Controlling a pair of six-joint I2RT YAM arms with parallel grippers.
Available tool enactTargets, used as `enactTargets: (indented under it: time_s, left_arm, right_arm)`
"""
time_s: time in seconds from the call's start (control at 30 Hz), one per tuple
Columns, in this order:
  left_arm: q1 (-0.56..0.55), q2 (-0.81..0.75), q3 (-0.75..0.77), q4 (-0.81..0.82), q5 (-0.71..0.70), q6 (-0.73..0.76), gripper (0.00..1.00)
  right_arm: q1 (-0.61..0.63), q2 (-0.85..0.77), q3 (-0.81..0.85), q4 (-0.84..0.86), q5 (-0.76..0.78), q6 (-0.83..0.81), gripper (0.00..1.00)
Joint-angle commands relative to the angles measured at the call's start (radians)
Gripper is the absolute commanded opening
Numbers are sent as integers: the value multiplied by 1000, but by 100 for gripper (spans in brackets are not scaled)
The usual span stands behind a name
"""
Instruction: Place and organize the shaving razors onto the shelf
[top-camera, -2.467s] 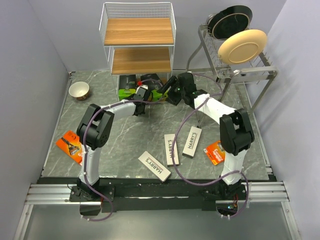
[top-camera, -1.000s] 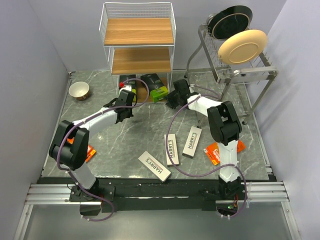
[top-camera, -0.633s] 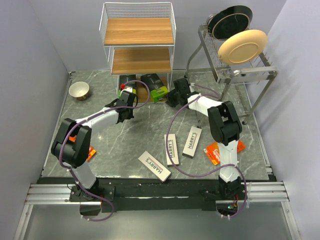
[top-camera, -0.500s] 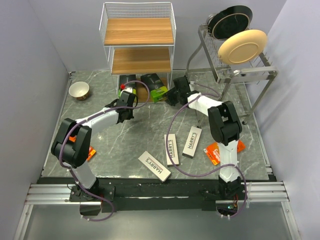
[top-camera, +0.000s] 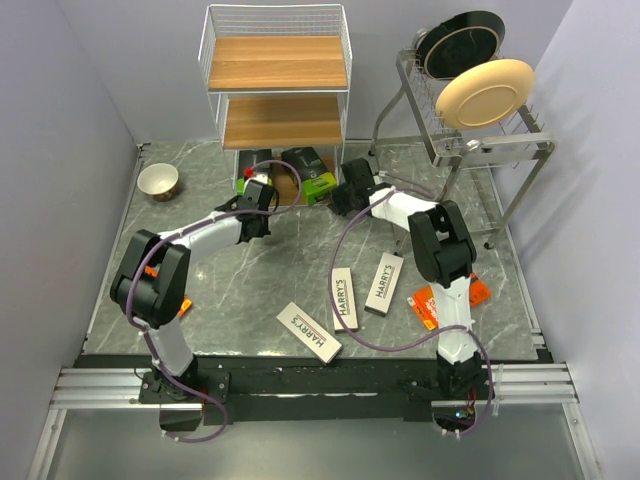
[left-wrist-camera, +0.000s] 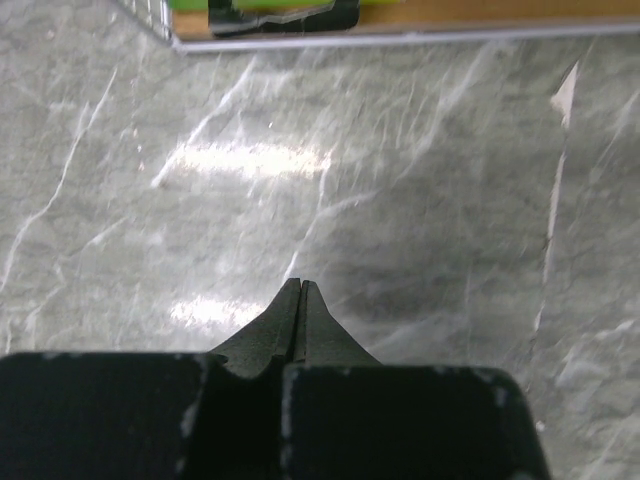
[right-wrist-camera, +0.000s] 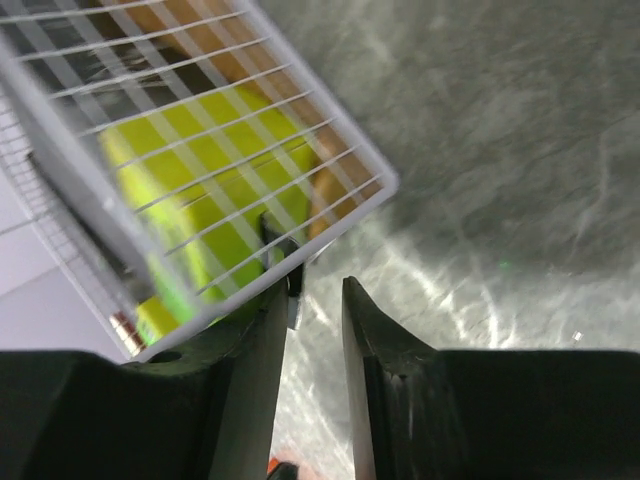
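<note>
The shelf (top-camera: 277, 62) stands at the back centre. Black razor boxes with lime-green ends (top-camera: 312, 172) lie on its bottom tier. Three white HARRY'S boxes (top-camera: 343, 298) lie on the table in front. One orange pack (top-camera: 430, 306) lies at the right, and another (top-camera: 176, 301) is partly hidden under my left arm. My left gripper (top-camera: 262, 192) is shut and empty just in front of the bottom tier (left-wrist-camera: 400, 32); its closed tips show in the left wrist view (left-wrist-camera: 300, 284). My right gripper (right-wrist-camera: 315, 290) is slightly open and empty at the shelf's wire corner (right-wrist-camera: 200, 120), beside a green box end (right-wrist-camera: 215, 175).
A small bowl (top-camera: 158, 181) sits at the back left. A grey dish rack (top-camera: 480, 145) with a cream plate (top-camera: 485, 92) and a dark plate (top-camera: 460, 38) stands at the back right. Walls close in on both sides.
The left gripper has drawn back from the boxes on the bottom tier, and the right has come down beside a green box end. Over the last second the left gripper has edged towards the shelf again, and the right has shifted slightly left to its corner.
</note>
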Motion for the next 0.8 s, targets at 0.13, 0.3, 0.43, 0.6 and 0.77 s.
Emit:
enactTargets:
  time_s: [0.13,0.3,0.43,0.6,0.77]
  left_arm:
    - [-8,56,95,71,24,-36,1]
    - [-30,105,143,168,28,-5,1]
    - [-47,162,215,219,19,0,1]
    - [-59,222,249,249,2,1,1]
    - [-67,249,267,280,-32,12,1]
  right_arm:
    - [10,48,59,10,78,79,8]
    - [10,25,20,20,67,79,0]
    - [13,13,11,31,53,79,0]
    - [33,5,4,36,39,88,0]
    - [56,9,-1,33,23,102,0]
